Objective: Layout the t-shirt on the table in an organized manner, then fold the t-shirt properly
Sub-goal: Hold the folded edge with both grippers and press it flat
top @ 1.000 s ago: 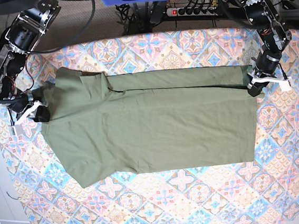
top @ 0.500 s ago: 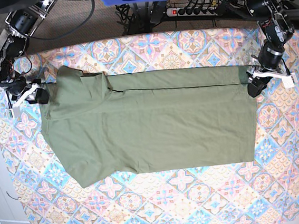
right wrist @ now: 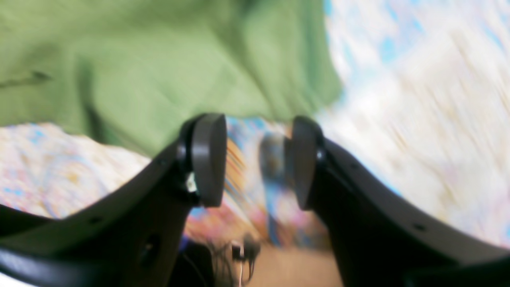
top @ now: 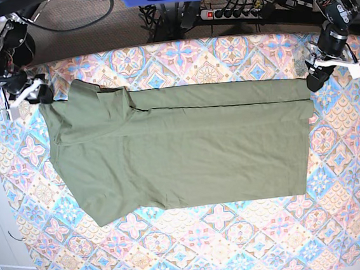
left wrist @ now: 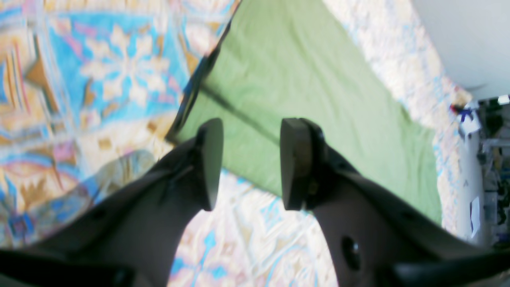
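Lying flat on bench (top: 229, 245): t-shirt (top: 181, 151), far edge folded over. Left gripper (left wrist: 249, 163) & right gripper (right wrist: 255, 163) hovering spread, empty. Remaining folds pending.

Right wrist view smeared throughout, table (right wrist: 418, 99) pattern unreadable, t-shirt (right wrist: 159, 59) cut off at top and left, left wrist view soft, t-shirt hem partly hidden behind dark jaws
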You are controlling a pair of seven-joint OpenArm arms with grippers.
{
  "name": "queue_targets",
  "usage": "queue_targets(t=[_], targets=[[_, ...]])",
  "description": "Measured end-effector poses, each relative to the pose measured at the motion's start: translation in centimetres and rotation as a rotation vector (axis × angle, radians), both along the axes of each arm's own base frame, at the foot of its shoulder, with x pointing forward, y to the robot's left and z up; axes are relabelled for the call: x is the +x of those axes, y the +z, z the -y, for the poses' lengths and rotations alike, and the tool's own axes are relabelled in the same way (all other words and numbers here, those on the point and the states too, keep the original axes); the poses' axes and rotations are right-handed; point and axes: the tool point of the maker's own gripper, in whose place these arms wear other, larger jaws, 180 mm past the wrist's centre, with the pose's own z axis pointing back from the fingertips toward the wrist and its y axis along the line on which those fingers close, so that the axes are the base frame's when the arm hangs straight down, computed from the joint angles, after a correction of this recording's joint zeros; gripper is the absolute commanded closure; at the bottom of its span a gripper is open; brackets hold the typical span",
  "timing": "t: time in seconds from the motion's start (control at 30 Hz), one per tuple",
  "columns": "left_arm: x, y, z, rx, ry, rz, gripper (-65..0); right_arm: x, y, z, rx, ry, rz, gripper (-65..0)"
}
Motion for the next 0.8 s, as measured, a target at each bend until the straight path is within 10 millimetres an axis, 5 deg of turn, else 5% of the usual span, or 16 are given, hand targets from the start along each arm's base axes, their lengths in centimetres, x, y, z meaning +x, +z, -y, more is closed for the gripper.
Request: queue_targets(t=[0.27,0.63,0.8], targets=[[-1.6,-4.2,-0.1,-0.097,0.024,-0.115,-24.3,-0.3,-0.1,-0.1,0.006,0.000,0.000,-26.7],[-0.4,-7.8,-0.4,-0.244,0.100,-0.134,-24.3,-0.3,-0.2,0.0,0.005,-0.004,-0.004,-26.7],[2.3,-8.5,0.4,-0.293,0.093,-0.107,-24.0,0.0,0.0,-0.1,0.010,-0.003,0.009,-26.7]])
